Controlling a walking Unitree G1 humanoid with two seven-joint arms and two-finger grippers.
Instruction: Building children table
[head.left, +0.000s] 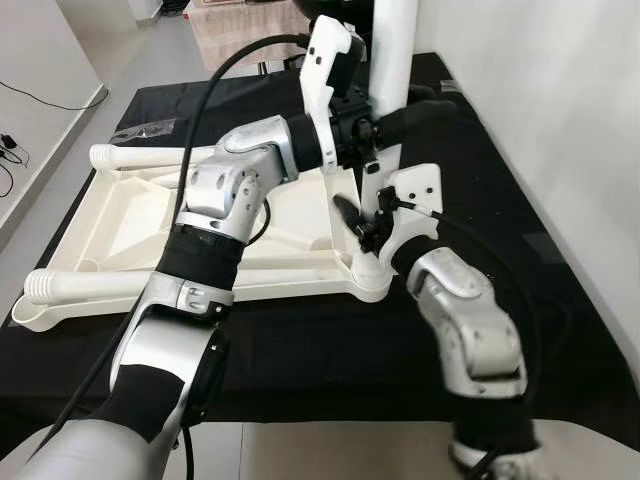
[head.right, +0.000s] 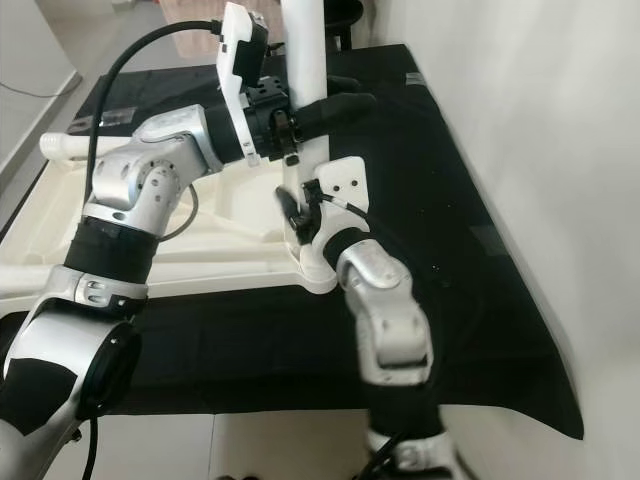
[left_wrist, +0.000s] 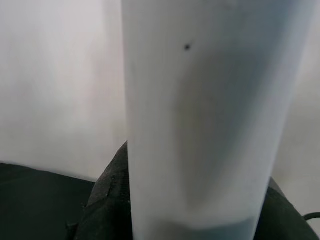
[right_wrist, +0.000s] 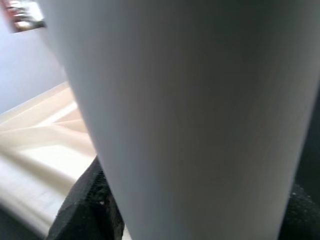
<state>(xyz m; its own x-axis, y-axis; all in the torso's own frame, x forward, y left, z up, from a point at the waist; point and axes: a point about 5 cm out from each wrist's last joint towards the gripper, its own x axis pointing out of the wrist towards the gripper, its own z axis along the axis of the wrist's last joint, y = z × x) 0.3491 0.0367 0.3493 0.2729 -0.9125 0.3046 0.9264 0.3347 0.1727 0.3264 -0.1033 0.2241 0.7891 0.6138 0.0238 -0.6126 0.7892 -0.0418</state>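
A white table top (head.left: 130, 225) lies upside down on a black cloth. At its near right corner a white table leg (head.left: 392, 60) stands upright. My left gripper (head.left: 405, 118) is shut on the leg partway up, its black fingers wrapped around it. Lower down, my right gripper (head.left: 368, 228) is shut on the same leg just above the corner socket. In the left wrist view the leg (left_wrist: 200, 110) stands between the black fingers (left_wrist: 107, 200). The right wrist view has the leg (right_wrist: 190, 110) close up, with a finger (right_wrist: 85, 205) beside it.
Two more white legs (head.left: 140, 156) (head.left: 85, 285) lie flat along the top's near and far edges. A clear plastic bag (head.left: 145, 130) lies on the black cloth (head.left: 300, 350) behind the top. A white wall (head.left: 560, 120) runs close along the right. The floor begins at the cloth's near edge.
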